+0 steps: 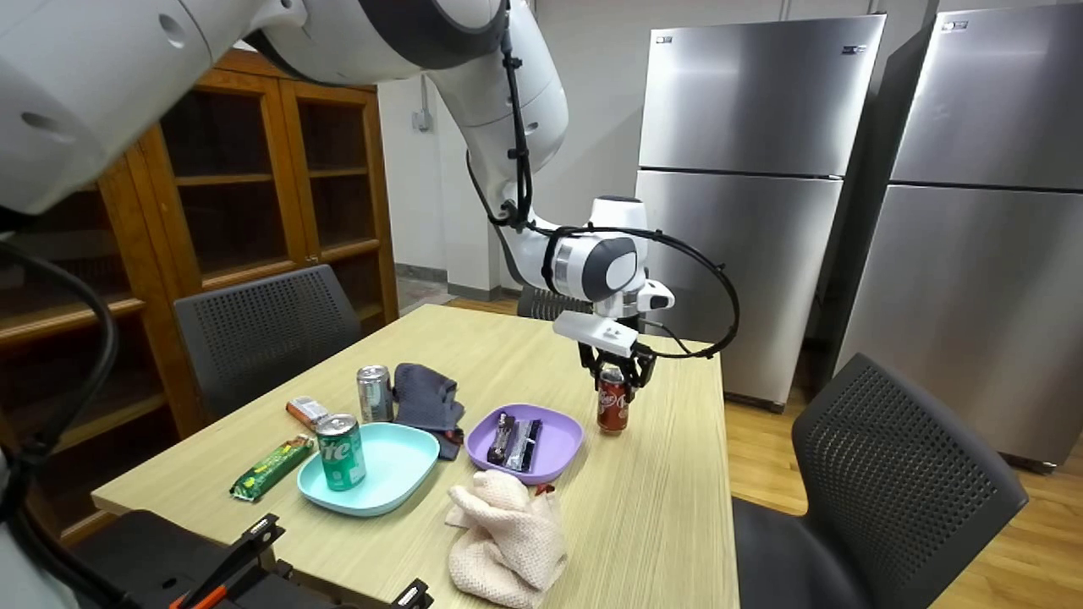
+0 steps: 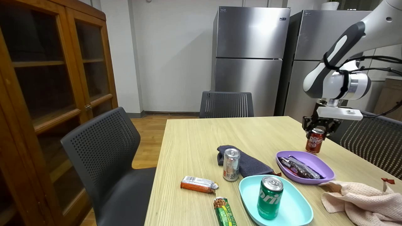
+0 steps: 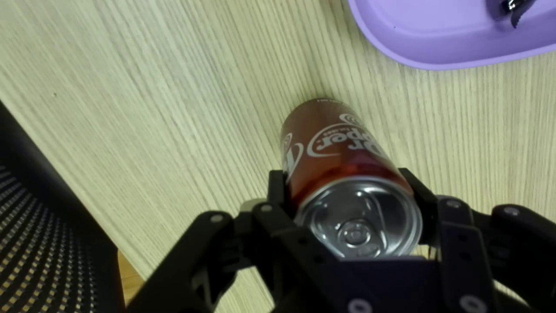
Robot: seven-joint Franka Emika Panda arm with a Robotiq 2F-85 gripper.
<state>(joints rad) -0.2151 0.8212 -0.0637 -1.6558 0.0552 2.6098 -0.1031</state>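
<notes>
Nearest in the wrist view I see my gripper [image 3: 342, 179], closed on the upright red can [image 3: 336, 158], near the purple plate [image 3: 428, 43].

"Dr Pepper" on red can [image 2: 314, 143]; pt. of "Sprite" on grn can [image 2: 270, 198]; txt on grn wrapper [image 2: 225, 212] blurry; fridge badges [image 2: 283, 18] too sm.

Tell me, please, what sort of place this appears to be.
Probably a break room or shared kitchen: two steel refrigerators stand beyond a light wood-grain table with dark chairs on several sides.
</notes>
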